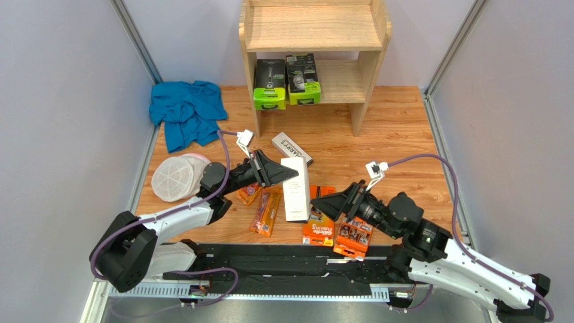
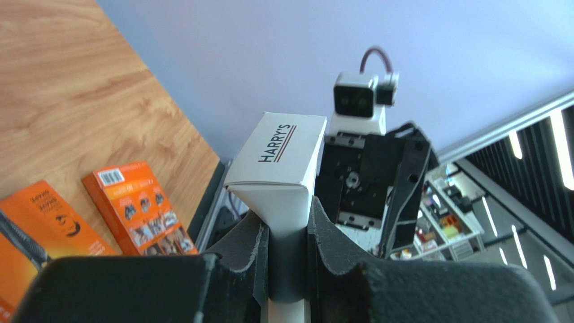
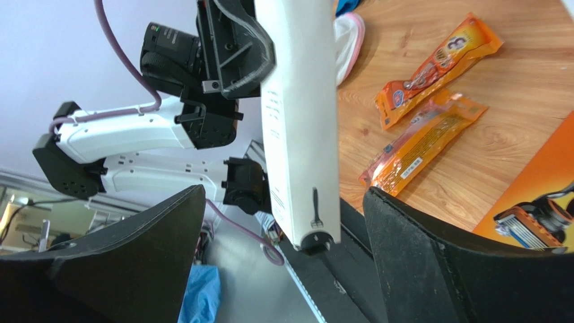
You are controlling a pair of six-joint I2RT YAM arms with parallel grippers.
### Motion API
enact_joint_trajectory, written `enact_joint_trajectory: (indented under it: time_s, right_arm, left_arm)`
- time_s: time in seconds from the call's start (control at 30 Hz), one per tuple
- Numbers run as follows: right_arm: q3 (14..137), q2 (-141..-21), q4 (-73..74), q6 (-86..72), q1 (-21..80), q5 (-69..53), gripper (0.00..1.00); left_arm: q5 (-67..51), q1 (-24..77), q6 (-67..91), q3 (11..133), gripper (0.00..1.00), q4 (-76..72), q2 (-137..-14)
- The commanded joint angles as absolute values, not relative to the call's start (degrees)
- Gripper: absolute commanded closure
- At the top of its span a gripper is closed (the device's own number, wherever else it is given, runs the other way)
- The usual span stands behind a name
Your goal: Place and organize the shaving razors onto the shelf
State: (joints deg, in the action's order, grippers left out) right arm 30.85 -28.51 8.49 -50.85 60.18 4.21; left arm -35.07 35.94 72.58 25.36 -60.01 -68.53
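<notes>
Left pincer (image 2: pixel 288 227) clamped on the white HARRY'S box (image 2: pixel 276 156), held between the two arms, well short of the shelf (image 1: pixel 313 30). Right pincer (image 3: pixel 283 198) wide open, fingers flanking that box without touching. Orange packs (image 1: pixel 266 210) lie on the desk (image 1: pixel 397 134).

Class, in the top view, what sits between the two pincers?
The upright white box, clamped in the left pincer; the right pincer stands open on its other side. The top view shows it.
</notes>
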Motion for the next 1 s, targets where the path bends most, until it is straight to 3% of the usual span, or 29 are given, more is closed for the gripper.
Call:
enact_joint_trajectory:
  time_s: [0.0,0.13,0.33,0.43,0.8,0.97]
  right_arm:
    - [27.4,-23.5,9.9,-53.8,60.1,11.9,0.08]
    - [26.5,-23.0,8.4,-54.9,60.1,12.3,0.08]
    - [25.8,-25.6,0.4,-53.3,60.2,11.8,0.1]
    - [26.3,-26.2,-1.8,-51.7,60.2,13.2,0.1]
    - [27.7,-31.8,-9.0,-51.9,60.2,8.5,0.14]
    - [26.4,-33.7,-11.7,-54.1,60.2,9.4,0.21]
  left_arm:
    - [-26.3,35.7,77.1,30.1,1.0,-61.4,-69.2]
    - [-21.8,35.7,81.0,34.0,1.0,-57.0,-69.4]
    - [-18.0,35.8,82.4,41.5,1.0,-31.4,-66.3]
    - [-18.1,35.8,81.7,43.3,1.0,-26.6,-65.5]
    - [-19.2,35.8,82.5,42.2,1.0,-29.0,-67.8]
    - [-20.5,35.8,82.1,43.0,1.0,-29.7,-68.5]
